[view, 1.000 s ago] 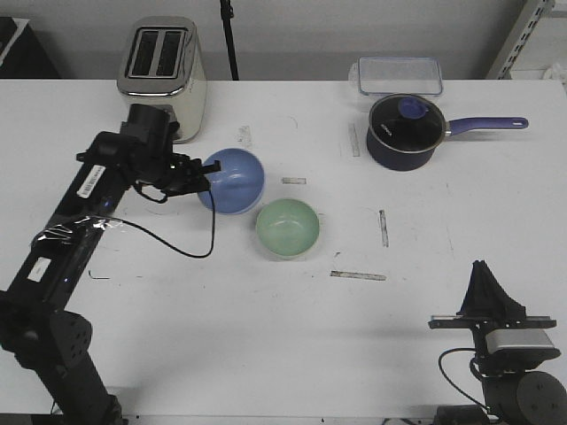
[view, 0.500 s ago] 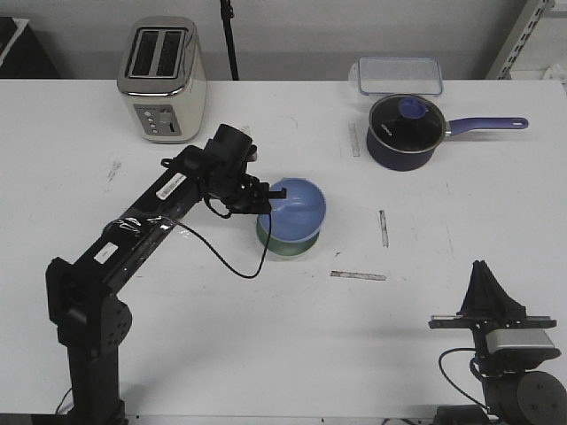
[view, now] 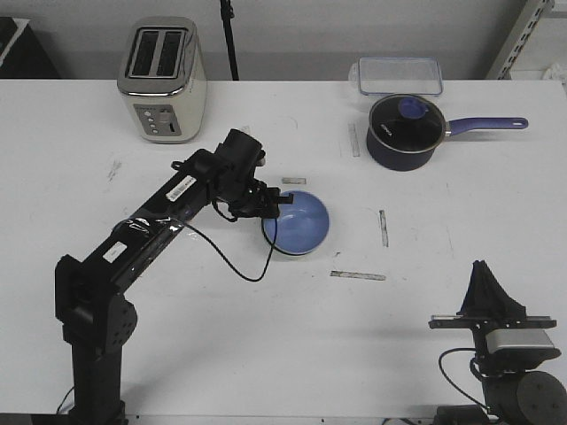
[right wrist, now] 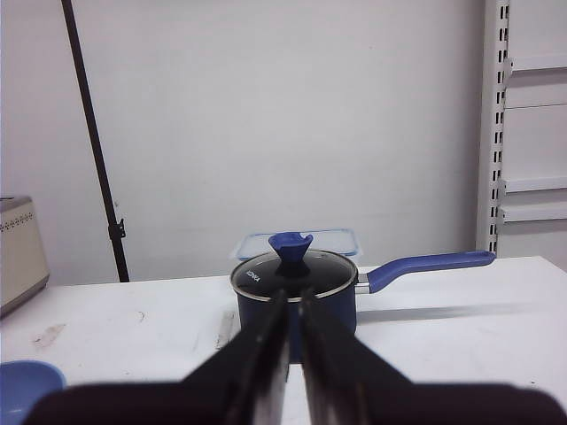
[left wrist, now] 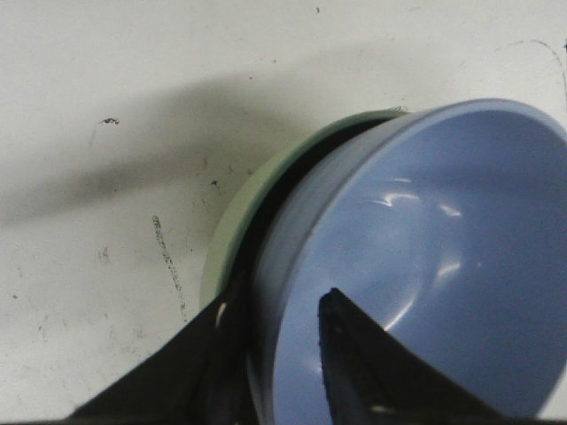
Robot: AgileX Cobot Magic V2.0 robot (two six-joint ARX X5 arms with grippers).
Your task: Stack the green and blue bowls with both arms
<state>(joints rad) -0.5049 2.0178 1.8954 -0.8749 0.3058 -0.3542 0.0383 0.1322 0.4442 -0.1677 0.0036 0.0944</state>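
Blue bowl (left wrist: 425, 266), let go by the left gripper (view: 276, 205), is nesting in the green bowl (left wrist: 232, 241); level it before backing away, while the right gripper (right wrist: 288, 354) is resting with fingers nearly together.

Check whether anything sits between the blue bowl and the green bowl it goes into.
Nothing visible does. The left hand has let go of the blue bowl, and it already sits inside the green bowl, whose rim shows around it.

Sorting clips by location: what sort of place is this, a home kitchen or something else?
Probably a lab or test bench, not a kitchen: a bare white table with tape marks, plain wall and metal shelving rail behind. The toaster and saucepan look like props.
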